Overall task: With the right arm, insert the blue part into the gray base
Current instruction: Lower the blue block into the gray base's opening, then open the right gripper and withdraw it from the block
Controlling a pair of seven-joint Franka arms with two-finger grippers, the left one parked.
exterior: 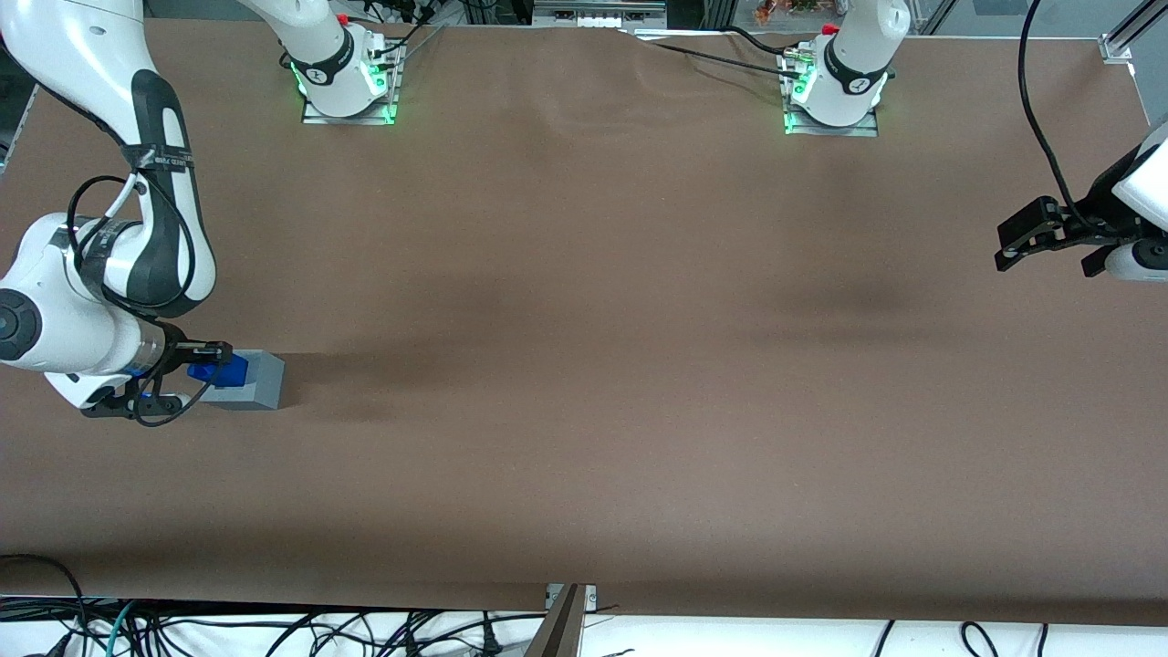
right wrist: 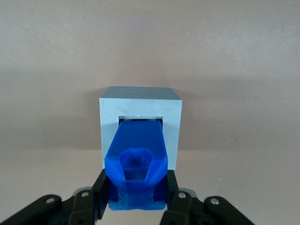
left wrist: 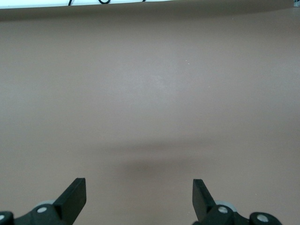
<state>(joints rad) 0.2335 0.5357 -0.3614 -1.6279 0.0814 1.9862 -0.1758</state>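
Two task items: a small bright-blue faceted plastic part and a light-gray plastic cube base with a square recess in its top face.
Desk: brown cloth-covered desk carrying the base.
Base location: toward the working arm's end of the desk, roughly midway between the edge nearest the front camera and the edge where the arm mounts are bolted.
Pincer position: the black two-finger pincer of the white right arm hangs directly above the base, pointing down at it.
Pincer state: closed on the blue part, one finger on each of two opposing sides. The grip sits at the part's upper end, which leaves the lower end free to sit in the recess.
Part location: still gripped, lower end at the recess; its knobby hollow top faces the wrist camera. Whether the lower end already sits inside the recess cannot be told.
Alignment: the part's flanks run close to parallel with the recess edges, and it appears centred between the side walls. Judged adequate for a straight fit.
Step in hand: insertion, just before release.
Risk: a slight tilt could catch a facet on the recess rim and shift the unsecured base.
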